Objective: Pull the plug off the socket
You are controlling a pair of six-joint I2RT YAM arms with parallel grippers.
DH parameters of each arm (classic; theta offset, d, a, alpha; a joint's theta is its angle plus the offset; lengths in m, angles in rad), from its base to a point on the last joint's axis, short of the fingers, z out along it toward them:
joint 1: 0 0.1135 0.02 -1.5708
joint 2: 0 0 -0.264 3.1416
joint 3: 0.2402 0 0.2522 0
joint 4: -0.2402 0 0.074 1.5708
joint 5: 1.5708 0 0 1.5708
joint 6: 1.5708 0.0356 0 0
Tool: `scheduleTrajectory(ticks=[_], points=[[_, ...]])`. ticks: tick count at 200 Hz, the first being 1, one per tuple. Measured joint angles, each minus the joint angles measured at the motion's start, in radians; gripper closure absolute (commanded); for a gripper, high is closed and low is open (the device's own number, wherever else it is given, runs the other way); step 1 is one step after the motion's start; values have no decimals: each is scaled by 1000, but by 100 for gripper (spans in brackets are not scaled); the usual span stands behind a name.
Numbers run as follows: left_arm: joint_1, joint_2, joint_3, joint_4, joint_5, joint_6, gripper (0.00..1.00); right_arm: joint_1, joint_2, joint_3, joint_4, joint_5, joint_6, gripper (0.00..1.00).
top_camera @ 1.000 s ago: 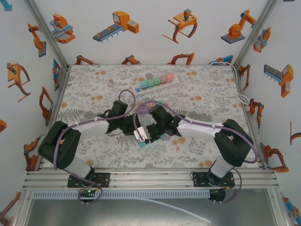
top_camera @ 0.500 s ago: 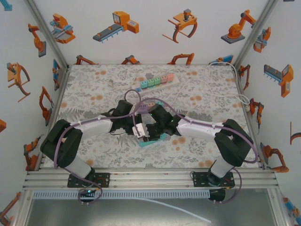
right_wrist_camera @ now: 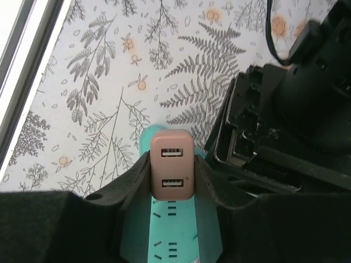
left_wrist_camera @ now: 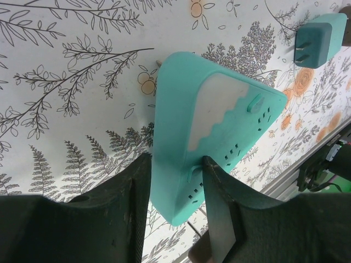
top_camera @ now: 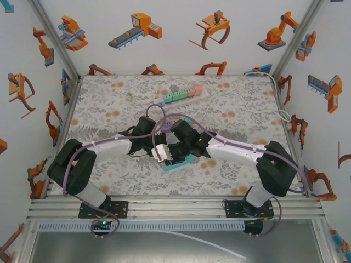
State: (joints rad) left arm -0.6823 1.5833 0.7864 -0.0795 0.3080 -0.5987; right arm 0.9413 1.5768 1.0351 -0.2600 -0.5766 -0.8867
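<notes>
With plug (right_wrist_camera: pixel 172 174) out of socket (left_wrist_camera: pixel 208 137), right fingers (right_wrist_camera: pixel 127 204) pinching it

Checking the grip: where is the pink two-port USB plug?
Right wrist view, centre: the pink two-port USB plug sits between the right gripper fingers, lifted clear of the teal plastic power strip.

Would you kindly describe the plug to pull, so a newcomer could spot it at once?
Near the middle of the flowered table is a teal power strip. The pink plug is held above it between the right fingers. Its colour and two USB ports set it apart from the loose teal plug nearby.
</notes>
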Motion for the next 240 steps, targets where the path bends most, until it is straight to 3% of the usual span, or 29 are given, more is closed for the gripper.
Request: scheduleTrajectory(ticks=[53, 132, 156, 193, 240], points=[[2, -37, 3, -40, -54, 13, 51, 1, -134, -27, 64, 6, 150, 91], [5, -81, 31, -167, -126, 72, 40, -104, -323, -47, 103, 124, 707, 93], [12, -149, 29, -204, -133, 83, 27, -192, -371, -68, 109, 148, 910, 94], [15, -305, 29, -225, -107, 109, 12, -405, -441, -133, 108, 187, 1220, 95], [15, -465, 10, -171, -8, 142, 1, -596, -572, -307, 87, 232, 1505, 95]])
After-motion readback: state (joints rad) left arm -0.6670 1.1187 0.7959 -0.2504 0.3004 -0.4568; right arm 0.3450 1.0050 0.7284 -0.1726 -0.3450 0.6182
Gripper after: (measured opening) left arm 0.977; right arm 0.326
